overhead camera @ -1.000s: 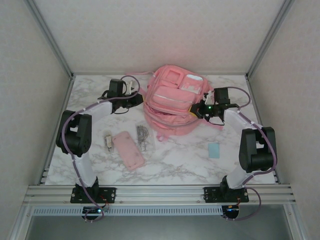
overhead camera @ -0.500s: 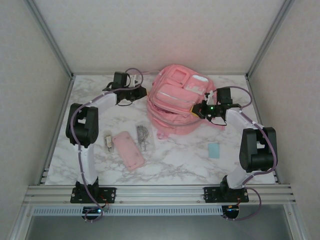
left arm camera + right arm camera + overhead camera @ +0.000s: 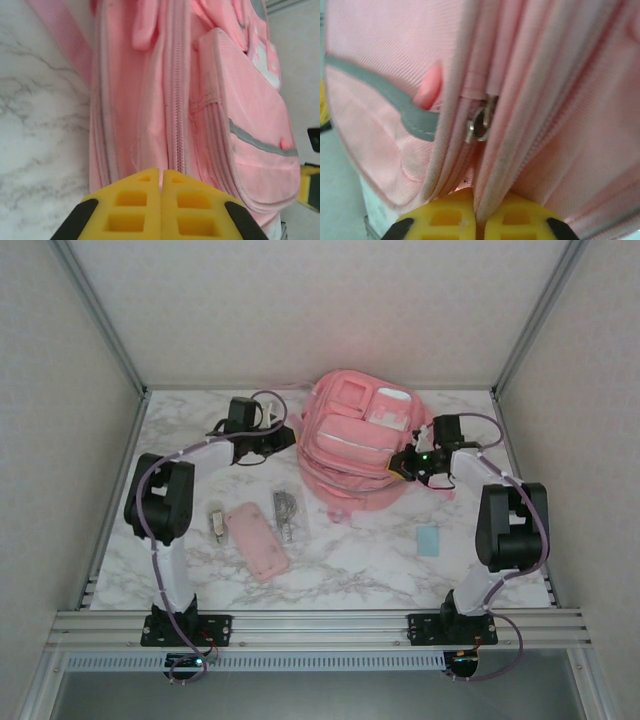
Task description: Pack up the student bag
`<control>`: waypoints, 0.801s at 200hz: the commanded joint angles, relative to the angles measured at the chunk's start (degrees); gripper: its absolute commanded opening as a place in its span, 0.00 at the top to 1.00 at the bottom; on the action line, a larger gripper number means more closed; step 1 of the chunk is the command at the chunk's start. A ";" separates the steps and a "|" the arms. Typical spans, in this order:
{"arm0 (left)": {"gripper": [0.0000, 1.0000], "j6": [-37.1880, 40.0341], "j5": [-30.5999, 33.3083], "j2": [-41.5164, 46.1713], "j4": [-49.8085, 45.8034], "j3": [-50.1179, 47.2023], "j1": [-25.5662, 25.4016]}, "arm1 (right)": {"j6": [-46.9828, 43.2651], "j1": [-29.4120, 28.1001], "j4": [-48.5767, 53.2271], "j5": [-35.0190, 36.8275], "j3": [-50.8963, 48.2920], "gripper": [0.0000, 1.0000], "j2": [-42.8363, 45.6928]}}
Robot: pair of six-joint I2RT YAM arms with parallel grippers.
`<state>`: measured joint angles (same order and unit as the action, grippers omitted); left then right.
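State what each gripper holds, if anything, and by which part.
Right gripper: student bag, a fabric fold beside its zip. Left gripper: jaws shut at the zip seam; hold cannot be told.

Lab test cell: aluminium-framed booth (image 3: 320, 620) enclosing a marble tabletop (image 3: 360, 560).

The student bag (image 3: 355, 445) is matt, finely woven pink cloth, its zipper pull (image 3: 481, 125) shiny metal, while the table (image 3: 360, 562) looks smooth and marble-patterned.
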<state>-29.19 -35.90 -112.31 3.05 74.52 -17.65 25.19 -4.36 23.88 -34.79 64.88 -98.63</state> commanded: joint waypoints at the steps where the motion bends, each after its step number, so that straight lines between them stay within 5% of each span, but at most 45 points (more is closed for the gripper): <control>1: 1.00 0.40 6.94 7.45 3.86 -3.67 -1.30 | 0.18 3.56 3.96 12.11 3.81 0.69 -0.45; 37: 1.00 -1.66 6.93 11.82 5.22 -6.90 -7.13 | 3.37 3.57 8.05 15.96 4.05 0.38 5.29; 98: 1.00 -4.73 6.88 11.86 8.14 -7.54 -12.00 | 20.47 -3.69 2.96 9.60 -7.76 0.35 21.33; 160: 1.00 -6.01 7.72 13.43 9.65 -7.59 -16.01 | 47.41 -16.61 -22.36 11.91 -20.11 0.29 22.95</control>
<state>-33.71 -26.81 -101.60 7.94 66.94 -31.27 58.15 -17.74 15.11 -24.16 48.29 -74.85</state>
